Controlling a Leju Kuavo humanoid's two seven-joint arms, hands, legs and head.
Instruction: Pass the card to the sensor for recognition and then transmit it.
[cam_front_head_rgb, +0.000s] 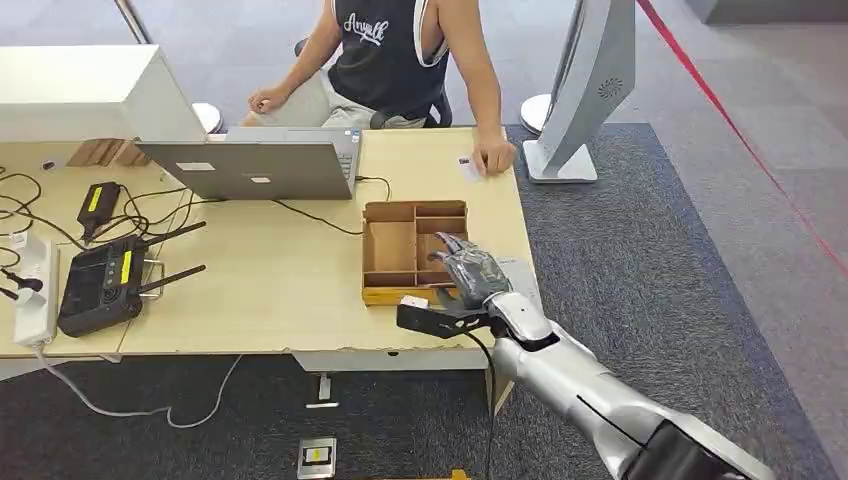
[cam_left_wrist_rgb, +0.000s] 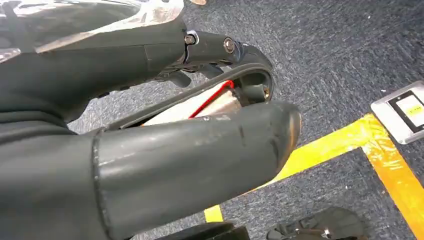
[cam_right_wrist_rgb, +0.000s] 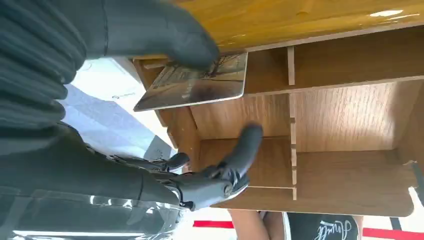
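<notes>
Now the right robot hand (cam_front_head_rgb: 470, 272) is over the near right corner of the wooden tray (cam_front_head_rgb: 391, 246), which lies on the light wooden table (cam_front_head_rgb: 260, 290). In the right wrist view this robot hand (cam_right_wrist_rgb: 75, 100) pinches the card (cam_right_wrist_rgb: 197, 81) between the thick thumb and the darker fingers (cam_right_wrist_rgb: 235, 160); the card is lifted above the tray's compartments (cam_right_wrist_rgb: 345, 125) and tilted, touching only the hand, and one finger points out over a divider below it. Behind the robot hand, at the far edge of the table, a person (cam_front_head_rgb: 400, 55) sits, with one hand (cam_front_head_rgb: 493, 155) resting on the table next to a small white card-like thing (cam_front_head_rgb: 469, 166); what it is I cannot tell. Beyond the robot hand, to its right, a grey stand (cam_front_head_rgb: 585, 90) is on the carpet, just beside the table corner. Well to the left of the robot hand there is an open laptop (cam_front_head_rgb: 255, 165), and further left a black controller with antennas (cam_front_head_rgb: 105, 285), a white power strip (cam_front_head_rgb: 35, 290) and several cables. The left robot hand (cam_left_wrist_rgb: 165, 145) hangs over the dark carpet with yellow tape lines (cam_left_wrist_rgb: 350, 145); its fingers look open, but if it holds something I cannot tell.
</notes>
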